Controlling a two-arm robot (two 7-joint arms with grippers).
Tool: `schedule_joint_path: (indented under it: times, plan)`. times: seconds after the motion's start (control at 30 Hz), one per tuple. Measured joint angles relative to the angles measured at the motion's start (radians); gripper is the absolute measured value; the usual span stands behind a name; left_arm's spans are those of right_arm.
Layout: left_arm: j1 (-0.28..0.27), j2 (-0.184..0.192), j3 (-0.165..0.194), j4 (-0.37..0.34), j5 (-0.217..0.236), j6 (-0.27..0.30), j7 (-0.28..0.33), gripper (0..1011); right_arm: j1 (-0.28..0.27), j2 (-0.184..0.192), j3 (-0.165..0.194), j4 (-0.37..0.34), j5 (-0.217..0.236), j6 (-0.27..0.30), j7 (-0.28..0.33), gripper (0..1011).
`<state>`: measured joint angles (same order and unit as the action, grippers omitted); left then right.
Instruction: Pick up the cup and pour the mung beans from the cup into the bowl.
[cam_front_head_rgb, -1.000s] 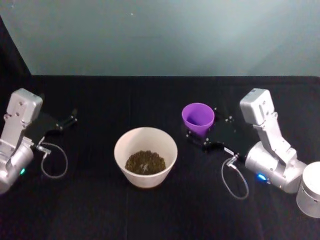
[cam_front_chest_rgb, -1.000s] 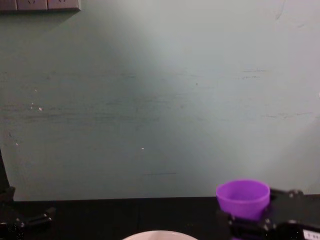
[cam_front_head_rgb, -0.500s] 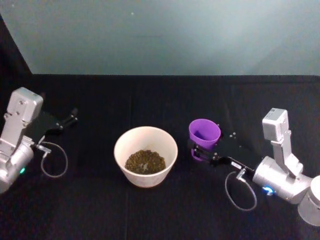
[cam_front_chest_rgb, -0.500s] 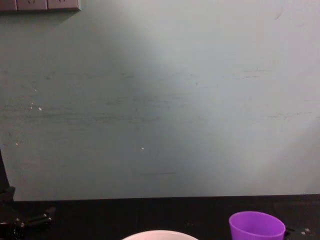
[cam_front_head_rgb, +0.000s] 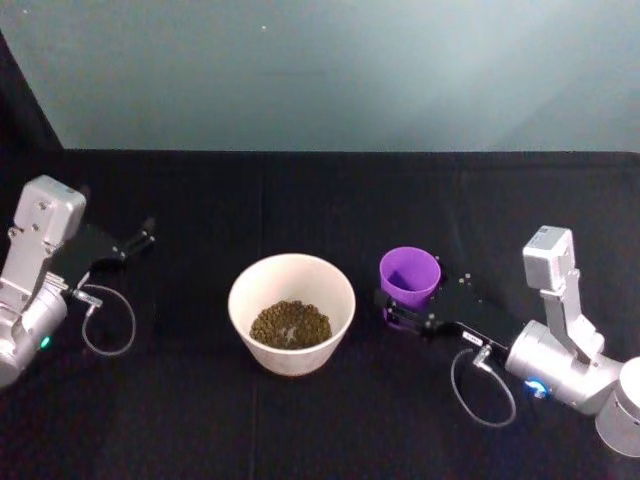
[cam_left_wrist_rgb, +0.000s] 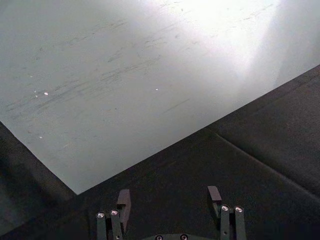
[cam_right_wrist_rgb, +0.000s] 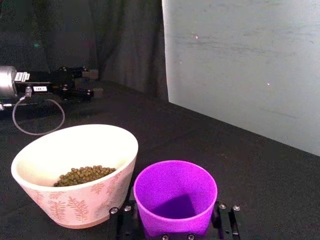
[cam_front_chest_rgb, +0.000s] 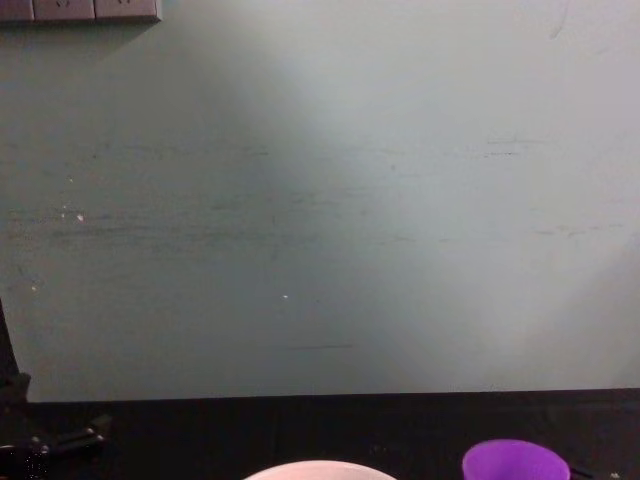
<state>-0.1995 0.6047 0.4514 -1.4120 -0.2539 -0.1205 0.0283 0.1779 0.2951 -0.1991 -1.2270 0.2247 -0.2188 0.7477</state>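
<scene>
Bowl sits just left of the gripped cup

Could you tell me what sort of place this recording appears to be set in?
Probably a lab or robot test bench, not a kitchen: a table draped in black cloth stands against a bare pale wall with sockets, and on it are just a bowl of beans and a purple cup.

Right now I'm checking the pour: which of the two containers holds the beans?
The bowl, wide and pale, has mung beans in its bottom. The purple cup between the right gripper's fingers looks empty.
</scene>
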Motion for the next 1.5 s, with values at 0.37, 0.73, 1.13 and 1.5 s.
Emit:
schedule_joint_path:
  times: [0.37,0.73,1.13,1.5]
  plan:
    - [0.0,0.0,0.0,0.0,0.0,0.0,0.0,1000,-0.028,0.029,-0.007,-0.101,0.003,0.013,-0.05,1000]
    - [0.0,0.0,0.0,0.0,0.0,0.0,0.0,1000,-0.068,0.047,0.007,-0.333,-0.004,0.116,-0.181,1000]
    - [0.0,0.0,0.0,0.0,0.0,0.0,0.0,1000,-0.051,0.053,0.018,-0.437,-0.009,0.256,-0.306,1000]
    - [0.0,0.0,0.0,0.0,0.0,0.0,0.0,1000,-0.07,0.056,0.068,-0.406,-0.033,0.325,-0.475,1000]
